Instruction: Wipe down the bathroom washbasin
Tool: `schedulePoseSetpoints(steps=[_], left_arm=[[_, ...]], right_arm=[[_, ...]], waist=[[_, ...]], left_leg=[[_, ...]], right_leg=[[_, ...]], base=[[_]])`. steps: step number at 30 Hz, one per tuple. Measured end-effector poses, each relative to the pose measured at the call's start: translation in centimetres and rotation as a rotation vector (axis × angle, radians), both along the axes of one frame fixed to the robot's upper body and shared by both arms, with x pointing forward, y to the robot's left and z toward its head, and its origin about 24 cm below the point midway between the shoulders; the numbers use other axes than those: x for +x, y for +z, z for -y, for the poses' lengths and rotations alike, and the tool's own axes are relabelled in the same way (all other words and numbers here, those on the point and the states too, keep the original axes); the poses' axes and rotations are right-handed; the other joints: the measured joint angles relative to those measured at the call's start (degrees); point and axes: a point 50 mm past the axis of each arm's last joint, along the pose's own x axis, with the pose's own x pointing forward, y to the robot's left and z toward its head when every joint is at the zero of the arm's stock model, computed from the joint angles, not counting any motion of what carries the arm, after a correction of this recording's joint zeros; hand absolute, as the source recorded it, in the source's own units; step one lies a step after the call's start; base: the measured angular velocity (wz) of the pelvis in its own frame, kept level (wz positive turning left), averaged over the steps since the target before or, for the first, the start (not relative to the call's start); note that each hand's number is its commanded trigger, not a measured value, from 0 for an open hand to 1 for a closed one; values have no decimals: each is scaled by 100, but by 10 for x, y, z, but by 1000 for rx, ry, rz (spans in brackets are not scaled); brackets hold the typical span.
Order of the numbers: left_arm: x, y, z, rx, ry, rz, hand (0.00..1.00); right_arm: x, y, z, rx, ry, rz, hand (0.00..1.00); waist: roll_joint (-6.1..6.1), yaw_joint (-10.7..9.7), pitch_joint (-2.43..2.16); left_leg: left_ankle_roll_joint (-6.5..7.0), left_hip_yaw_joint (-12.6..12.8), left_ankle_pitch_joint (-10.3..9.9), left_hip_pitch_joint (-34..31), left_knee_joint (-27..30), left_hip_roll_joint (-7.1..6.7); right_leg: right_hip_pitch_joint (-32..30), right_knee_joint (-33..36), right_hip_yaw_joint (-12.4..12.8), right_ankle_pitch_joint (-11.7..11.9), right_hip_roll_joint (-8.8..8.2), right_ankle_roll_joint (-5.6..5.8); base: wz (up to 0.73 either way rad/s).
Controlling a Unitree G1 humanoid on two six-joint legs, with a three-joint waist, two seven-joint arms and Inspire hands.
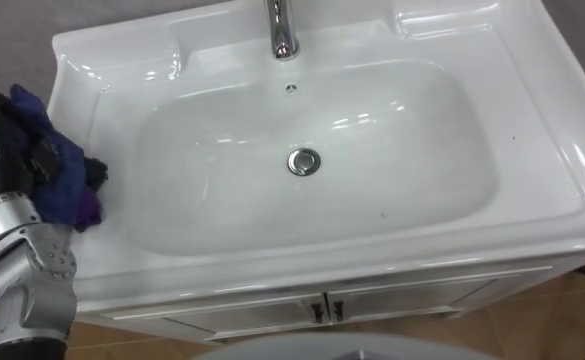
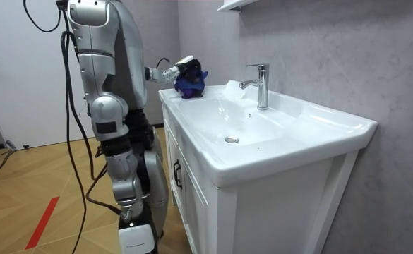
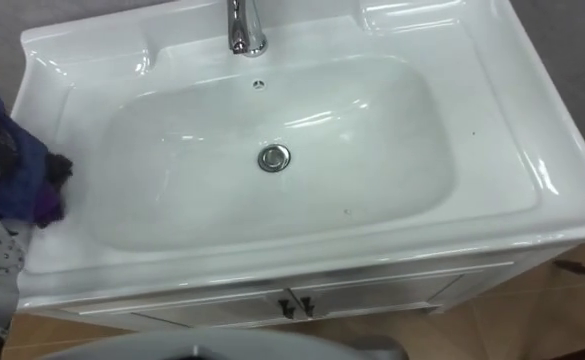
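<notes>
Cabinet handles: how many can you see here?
2: a left handle and a right handle, side by side on the cabinet front, under the basin's front rim. Others lower down may be hidden.

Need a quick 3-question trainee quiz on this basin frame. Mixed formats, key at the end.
1. True or false: the cloth lies in the bottom of the basin, covering the drain.
2. Multiple choice: what has its fingers curled on the cloth?
A. The left hand
B. The right hand
C. Nothing; it lies loose
3. Fill in: the ____ stands on the back rim, behind the drain.

Key
1. False. It sits on the left rim.
2. A
3. faucet
</notes>
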Motion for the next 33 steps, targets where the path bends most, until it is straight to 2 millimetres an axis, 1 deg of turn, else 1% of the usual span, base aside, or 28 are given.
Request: schedulePoseSetpoints(steps=[3,4,5,6,7,8,9,15,21,27,30,33], left_arm=[[0,-2,2,-4,-1,-12,100],[0,-3,2,-2,2,-19,91],[0,-4,2,1,3,-24,65],[-1,-6,2,8,5,-36,65],[-2,-8,1,7,9,-46,9],[-3,-9,1,7,12,-50,0],[-3,-9,1,8,17,-53,0],[-4,-11,-1,10,36,-66,0],[-4,-10,-1,12,37,-64,0],[-5,-8,-1,45,42,-39,0],[-5,-7,-1,53,45,-24,0],[-4,-7,-1,52,40,-19,0]], right_arm=[[-2,0,0,1,-5,-14,0],[-3,0,0,2,-7,-20,0],[-3,0,0,2,-8,-23,0],[-5,0,0,3,-10,-30,0],[-6,0,0,3,-13,-39,0],[-7,0,0,4,-14,-42,0],[-8,0,0,4,-15,-44,0],[-8,0,0,1,-16,-48,0],[-9,0,0,3,-17,-51,0],[-10,0,0,0,-14,-55,0],[-11,0,1,-1,-14,-56,0],[-11,0,1,-1,-15,-56,0]], waist=[[-17,-24,1],[-18,-24,-2],[-21,-26,-3],[-40,-29,-6],[-51,-32,-18],[-58,-32,-23],[-50,-35,-35],[-71,-32,-27],[-17,-31,-44],[33,-28,-46],[49,-27,-38],[42,-29,-15]], left_leg=[[2,0,1,4,0,0],[2,2,1,9,0,0],[2,2,1,10,-1,0],[2,2,1,9,-2,0],[2,3,1,9,-2,0],[2,3,1,9,-2,0],[2,3,1,11,-2,0],[2,10,1,69,-10,0],[2,10,1,64,-2,-2],[2,10,1,66,1,-2],[2,10,1,66,0,-2],[2,10,1,66,-1,-3]], right_leg=[[-3,3,10,0,1,0],[-1,5,13,0,1,0],[0,5,13,0,1,0],[-1,6,13,0,1,0],[0,5,13,0,1,0],[0,5,13,0,1,0],[2,5,13,0,1,0],[49,1,26,1,2,0],[47,-3,26,0,1,0],[44,5,29,-2,0,2],[44,5,29,-3,0,2],[44,4,27,-5,-2,5]], base=[[0],[0],[0],[0],[0],[0],[0],[0],[0],[0],[0],[0]])
